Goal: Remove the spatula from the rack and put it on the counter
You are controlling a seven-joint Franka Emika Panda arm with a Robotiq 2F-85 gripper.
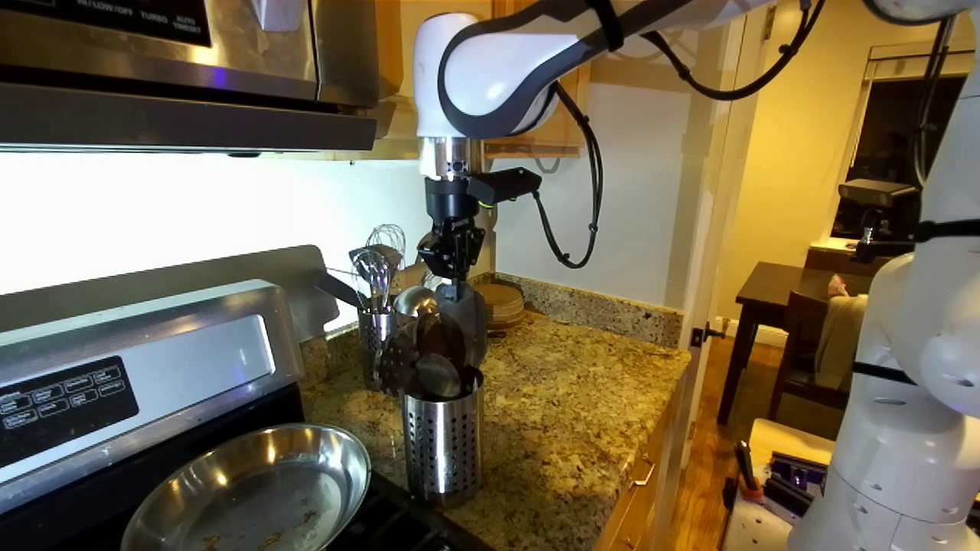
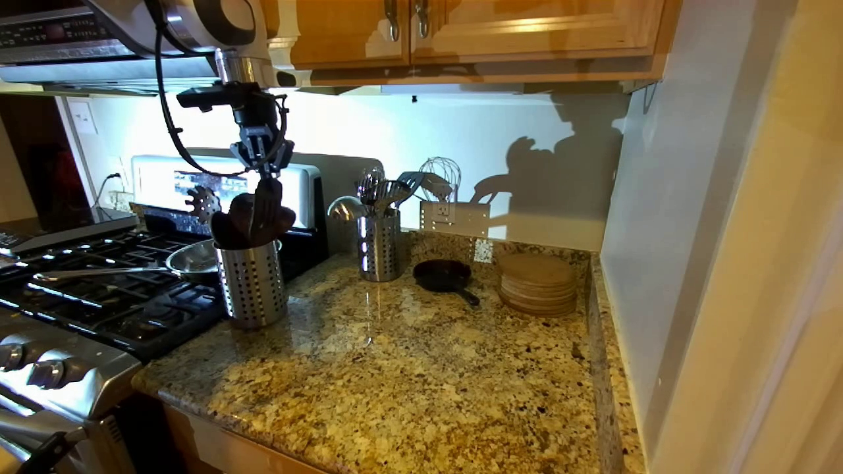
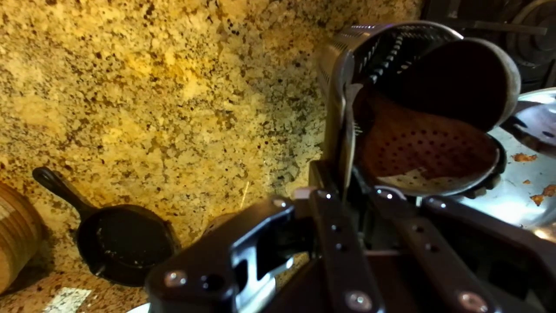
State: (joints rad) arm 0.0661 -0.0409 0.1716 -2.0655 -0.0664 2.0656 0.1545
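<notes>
One spatula (image 1: 470, 317) stands head-up in the rack (image 2: 253, 289), by the edge of the surface (image 2: 421, 368) next to the stove (image 2: 112, 306). It lies directly below the gripper (image 1: 452, 289), which looks clamped on its head; with the long axis near vertical, a straight lift should draw the handle clear before any swing away from that edge.

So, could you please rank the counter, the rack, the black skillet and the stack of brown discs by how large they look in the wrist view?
1. The counter
2. The rack and black skillet: unsure, as utensils partly hide the rack
3. The stack of brown discs, partly out of frame
</notes>
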